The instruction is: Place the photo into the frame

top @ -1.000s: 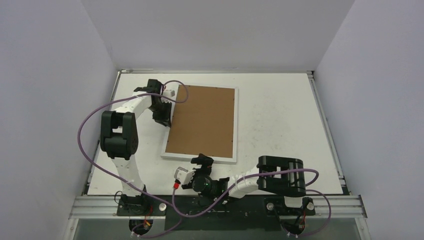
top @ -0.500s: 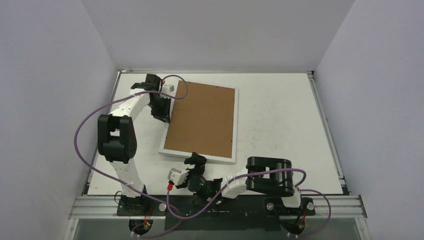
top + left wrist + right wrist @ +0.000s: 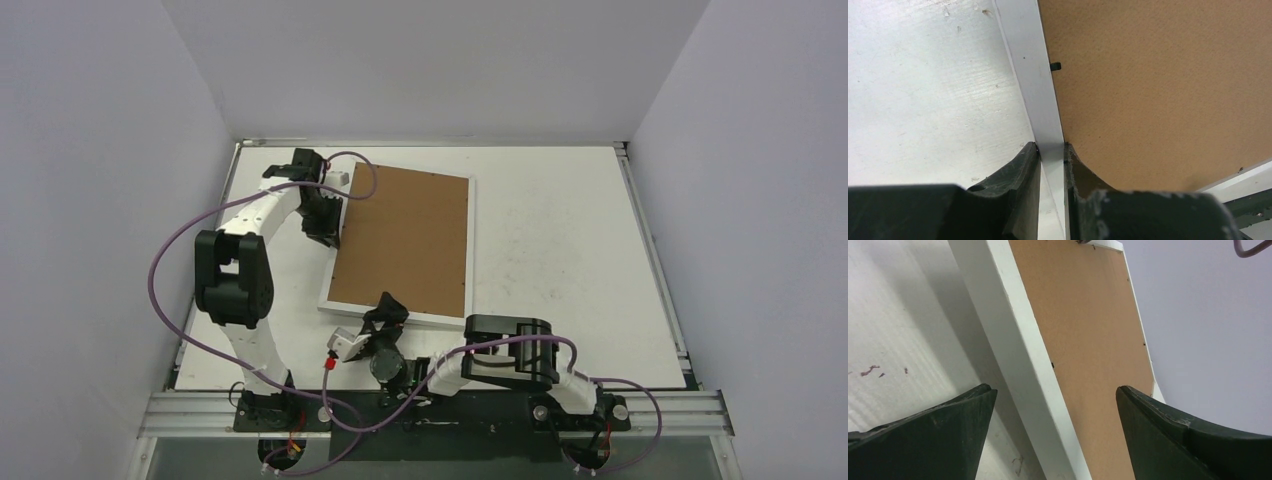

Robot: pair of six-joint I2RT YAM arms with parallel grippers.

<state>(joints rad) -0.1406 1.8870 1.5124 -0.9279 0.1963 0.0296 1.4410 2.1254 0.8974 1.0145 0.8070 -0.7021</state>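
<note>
The white tabletop (image 3: 560, 250) carries the large rectangular frame with its narrow white border (image 3: 471, 250), lying back-up. Its plain brown backing board (image 3: 405, 245) covers the whole middle. The sunset photo shows in no view, so I cannot tell whether it already sits under the board.

The left gripper (image 3: 328, 232) is closed narrowly on the frame's left border, one finger on the outer side and one on the board side, as the wrist view shows. The frame's left side has been lifted a little in the last second.

What has also changed is the right arm. It has swung left and forward from the near edge of the table. The right gripper (image 3: 385, 308) now stands at the frame's near border, close to its middle. Its jaws have opened a little more and now stand wide, and the white border runs between them ungripped.

This looks like preparation for a second hold on the frame.
</note>
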